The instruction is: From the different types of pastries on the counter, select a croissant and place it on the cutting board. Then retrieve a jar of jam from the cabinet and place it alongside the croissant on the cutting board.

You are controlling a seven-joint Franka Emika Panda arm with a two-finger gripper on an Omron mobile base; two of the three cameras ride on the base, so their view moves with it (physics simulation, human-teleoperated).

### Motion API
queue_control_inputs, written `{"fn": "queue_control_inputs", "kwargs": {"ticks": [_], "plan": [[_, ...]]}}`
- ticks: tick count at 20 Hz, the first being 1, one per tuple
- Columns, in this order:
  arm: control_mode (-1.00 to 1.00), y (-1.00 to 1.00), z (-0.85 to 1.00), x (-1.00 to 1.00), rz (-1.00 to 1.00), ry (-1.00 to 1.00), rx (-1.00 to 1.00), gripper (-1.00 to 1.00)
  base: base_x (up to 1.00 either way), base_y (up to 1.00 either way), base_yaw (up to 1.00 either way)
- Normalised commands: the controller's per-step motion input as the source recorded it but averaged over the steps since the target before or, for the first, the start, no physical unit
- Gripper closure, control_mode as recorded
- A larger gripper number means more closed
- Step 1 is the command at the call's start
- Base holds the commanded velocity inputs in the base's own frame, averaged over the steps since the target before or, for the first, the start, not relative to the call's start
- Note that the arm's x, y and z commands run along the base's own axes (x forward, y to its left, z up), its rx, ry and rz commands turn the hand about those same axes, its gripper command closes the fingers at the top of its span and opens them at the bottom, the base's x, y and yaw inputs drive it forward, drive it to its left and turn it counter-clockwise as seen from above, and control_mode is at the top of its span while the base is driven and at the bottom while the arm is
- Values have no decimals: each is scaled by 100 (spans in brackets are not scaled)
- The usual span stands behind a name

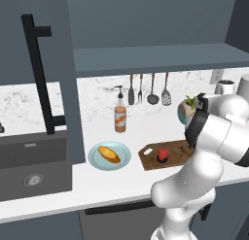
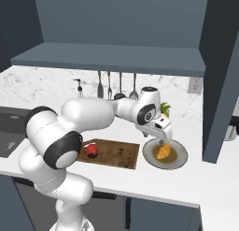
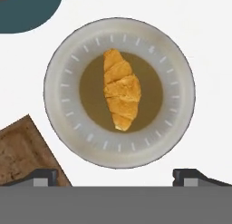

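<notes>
A white table [image 1: 112, 183] is running below a grey-speckled backsplash and a dark blue cabinet [image 2: 112, 26]. The gripper [image 2: 162, 140] is hovering just above the croissant [image 3: 121, 90], which is lying in the brown centre of a round grey plate [image 3: 181, 89]; in the hand view the two dark finger tips are standing wide apart at the bottom edge, so the jaws are open and holding nothing. The cutting board [image 2: 116, 153] is lying just beside that plate, apart from it, and a small red jar [image 1: 163, 155] is already sitting on it. To the board's other side, a second pastry [image 1: 109, 154] is resting on a light blue plate [image 1: 125, 160]. An orange pump bottle [image 1: 120, 117] is standing near the backsplash, where utensils [image 1: 148, 91] are hanging. A dark sink [image 1: 29, 166] is occupying the table's far end.
</notes>
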Motion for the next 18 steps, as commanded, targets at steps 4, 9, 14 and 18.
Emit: {"fn": "queue_control_inputs", "kwargs": {"ticks": [4,9,14,18], "plan": [[-100,-43,0,-12,-5,-11,0,-100,0,0,0],[-100,-13,-10,7,-7,-10,0,-100,0,0,0],[-100,1,-13,30,-11,-7,0,-100,0,0,0],[-100,-14,-12,27,-1,-2,0,-100,0,0,0]]}}
